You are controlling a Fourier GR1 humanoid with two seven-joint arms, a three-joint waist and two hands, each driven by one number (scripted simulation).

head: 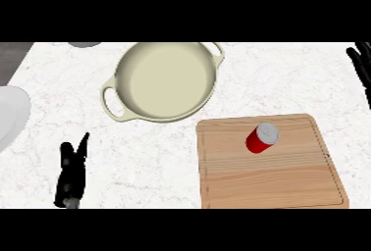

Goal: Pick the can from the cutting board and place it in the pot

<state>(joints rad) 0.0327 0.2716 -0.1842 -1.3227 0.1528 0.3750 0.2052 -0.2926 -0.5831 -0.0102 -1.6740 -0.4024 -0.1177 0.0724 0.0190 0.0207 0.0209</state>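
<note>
The red can (261,138) stands on the cutting board (270,181), just right of the cream pot (164,81). My left hand (72,169) rests open left of the board; my right hand (360,61), fingers straight, shows beyond it.

Lighting's bright n even, no obvious source. Hardly any shadows on the white marble counter (290,78), no glare, w/ soft edges everywhere.
</note>
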